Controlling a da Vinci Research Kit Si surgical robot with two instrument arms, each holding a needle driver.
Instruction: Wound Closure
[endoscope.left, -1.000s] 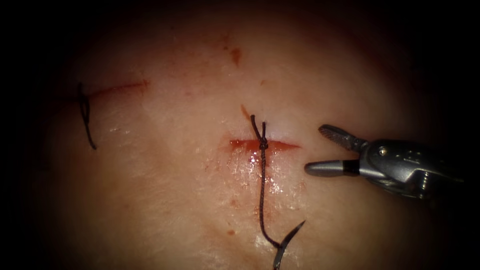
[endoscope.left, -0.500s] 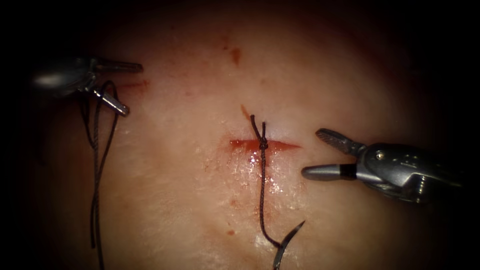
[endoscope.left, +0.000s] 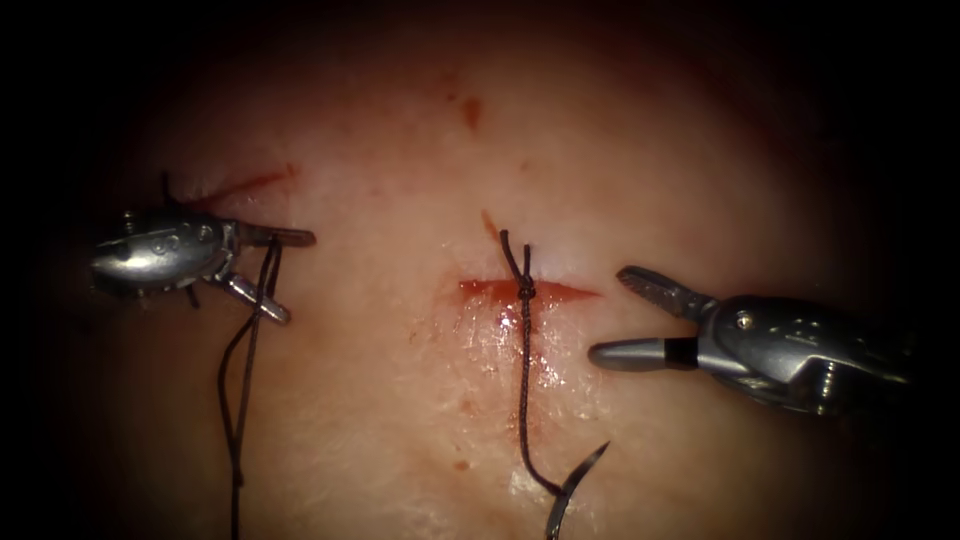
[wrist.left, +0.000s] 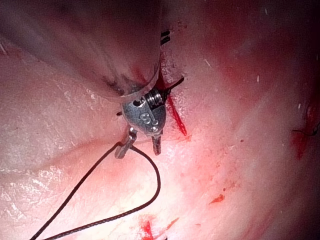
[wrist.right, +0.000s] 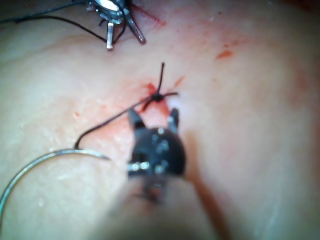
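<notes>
The needle (endoscope.left: 572, 490) lay free on the tissue (endoscope.left: 400, 420) below the cut (endoscope.left: 525, 291), held by neither tool, touching the end of a loose thread (endoscope.left: 523, 380) tail from the knot on the cut. Right of the cut the right claw (endoscope.left: 605, 315) was spread and empty. Far left of the cut, the left claw (endoscope.left: 295, 275) was also spread, with a loose thread loop (endoscope.left: 240, 400) hanging between its jaws.

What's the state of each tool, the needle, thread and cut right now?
left tool: jaws open, a loose loop of thread draped between them, gripping nothing.
right tool: jaws open, empty, right of the cut.
needle: lying free on the tissue, not in it.
thread: a loose tail runs from the knot and ends against the needle, not attached to it.
knot: tied across the cut.
cut: red, gaping slightly.
</notes>
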